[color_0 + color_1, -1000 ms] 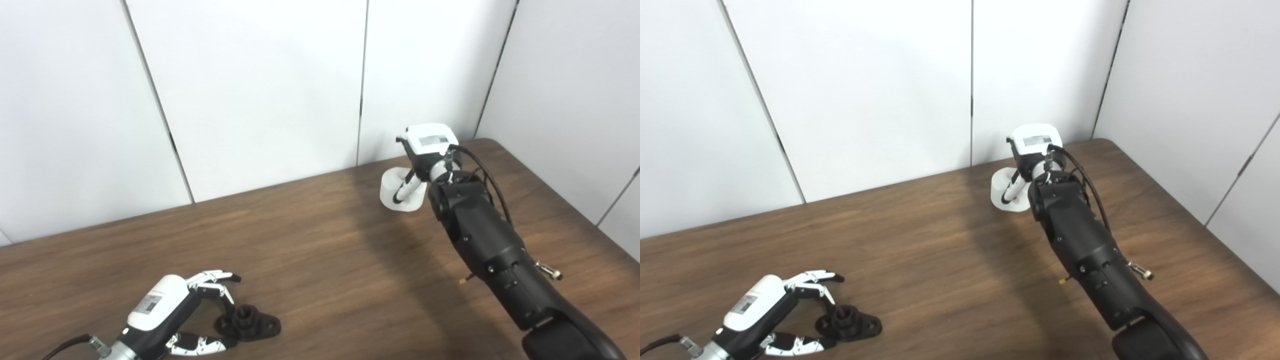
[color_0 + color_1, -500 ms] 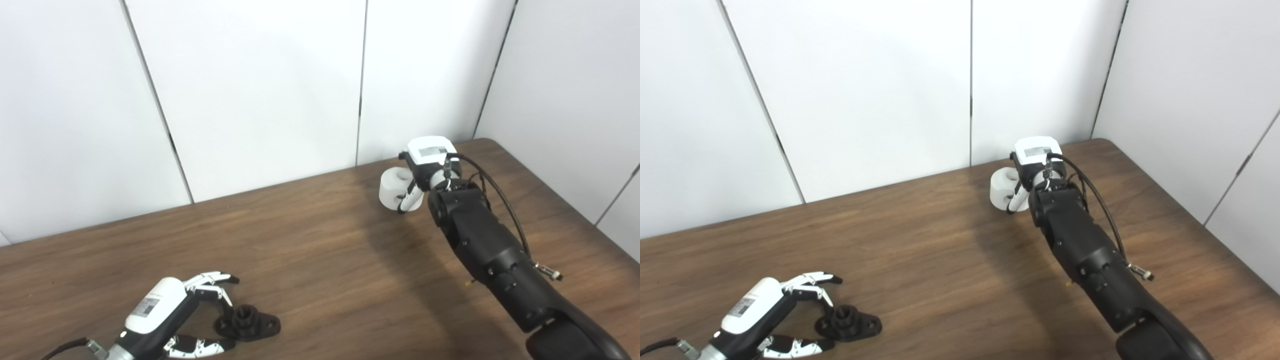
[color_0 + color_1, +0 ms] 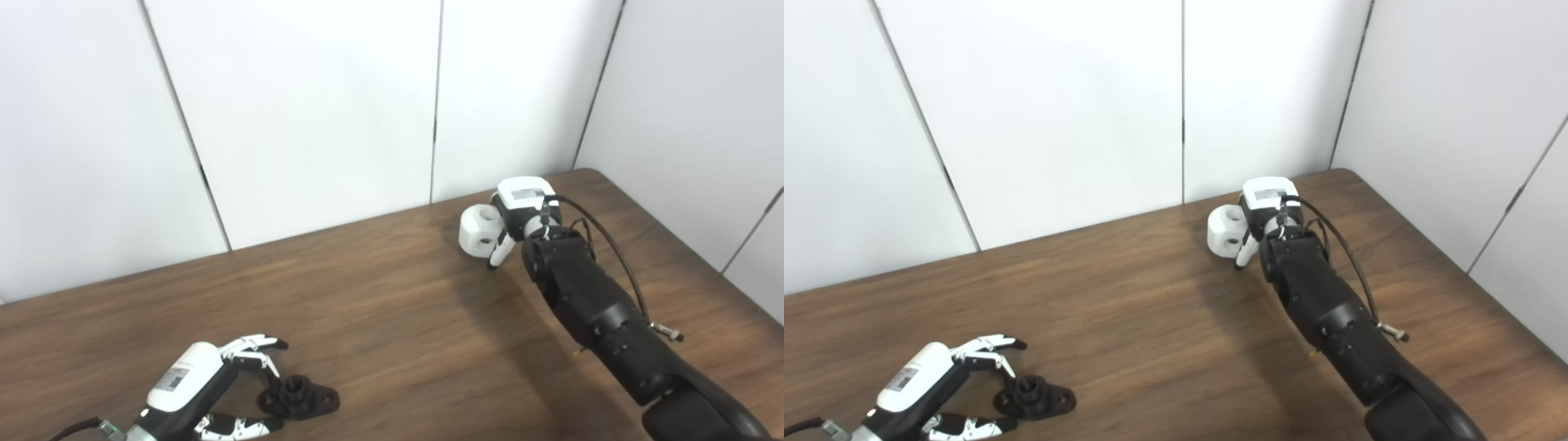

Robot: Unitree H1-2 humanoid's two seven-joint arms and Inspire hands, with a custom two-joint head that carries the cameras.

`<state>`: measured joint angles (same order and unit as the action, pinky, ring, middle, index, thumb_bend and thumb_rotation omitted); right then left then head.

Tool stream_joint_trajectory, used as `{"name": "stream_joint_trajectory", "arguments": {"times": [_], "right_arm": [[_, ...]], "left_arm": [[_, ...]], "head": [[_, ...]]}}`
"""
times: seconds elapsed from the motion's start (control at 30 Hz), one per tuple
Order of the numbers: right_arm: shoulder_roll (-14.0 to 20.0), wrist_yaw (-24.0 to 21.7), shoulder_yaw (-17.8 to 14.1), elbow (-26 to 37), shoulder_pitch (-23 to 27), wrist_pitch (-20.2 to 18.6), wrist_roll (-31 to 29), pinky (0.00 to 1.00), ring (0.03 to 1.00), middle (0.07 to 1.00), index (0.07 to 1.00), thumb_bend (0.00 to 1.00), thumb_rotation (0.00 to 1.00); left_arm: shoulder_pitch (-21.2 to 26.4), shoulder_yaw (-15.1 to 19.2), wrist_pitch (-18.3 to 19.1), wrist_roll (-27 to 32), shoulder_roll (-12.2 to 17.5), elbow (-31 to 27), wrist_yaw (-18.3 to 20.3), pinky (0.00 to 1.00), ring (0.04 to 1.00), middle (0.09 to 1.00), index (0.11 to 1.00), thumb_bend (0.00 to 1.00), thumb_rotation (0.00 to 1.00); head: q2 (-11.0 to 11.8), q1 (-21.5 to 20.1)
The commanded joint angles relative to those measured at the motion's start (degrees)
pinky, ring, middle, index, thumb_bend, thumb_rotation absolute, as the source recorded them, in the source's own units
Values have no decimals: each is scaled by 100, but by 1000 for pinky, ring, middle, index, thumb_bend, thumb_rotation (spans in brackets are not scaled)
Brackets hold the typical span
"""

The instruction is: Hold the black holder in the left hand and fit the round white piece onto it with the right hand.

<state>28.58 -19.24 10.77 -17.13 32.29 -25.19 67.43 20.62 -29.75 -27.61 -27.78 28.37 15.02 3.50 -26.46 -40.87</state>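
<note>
- Dark wood-grain table (image 3: 380, 306), running wide across the view, its far edge up against white wall panels (image 3: 306, 104).
- Black holder (image 3: 299, 397) lies flat on the wood down at seven o'clock, near the front edge.
- Round white piece (image 3: 478, 229) is up at two o'clock by the far edge; whether it touches the wood can't be told.
</note>
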Motion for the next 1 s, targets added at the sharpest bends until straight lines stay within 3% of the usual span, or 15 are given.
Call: {"name": "stream_joint_trajectory", "arguments": {"times": [0.0,0.03,0.1,0.17,0.4,0.67,0.97], "right_arm": [[227,223,-36,-42,124,-76,-101,791,843,856,604,775,220],[234,322,-55,-63,100,-57,-178,783,835,843,586,771,212],[252,525,-68,-127,67,-16,-331,778,823,820,510,573,161],[277,827,-73,-191,16,95,-490,783,807,794,492,534,148],[334,1382,42,-173,-43,270,-805,760,757,726,483,519,141],[306,1635,20,-27,-94,472,-1223,762,762,726,485,518,138],[296,1749,15,827,-379,682,-1466,673,714,690,483,519,141]], "left_arm": [[-421,-212,99,-201,259,222,665,671,861,834,488,521,55],[-431,-205,109,-204,259,207,672,668,859,834,488,521,55],[-443,-191,129,-194,256,187,700,674,860,833,488,522,54],[-449,-183,133,-170,260,163,745,678,860,832,489,522,54],[-493,-127,132,-161,235,93,778,690,858,827,489,522,54],[-546,-98,190,-193,203,-94,796,664,845,817,488,521,51],[-646,-39,404,-218,137,-489,860,637,815,799,487,521,48]], "head": [[-19,7],[-34,17],[-43,26],[-89,65],[-210,254],[-339,530],[-556,1191]]}}
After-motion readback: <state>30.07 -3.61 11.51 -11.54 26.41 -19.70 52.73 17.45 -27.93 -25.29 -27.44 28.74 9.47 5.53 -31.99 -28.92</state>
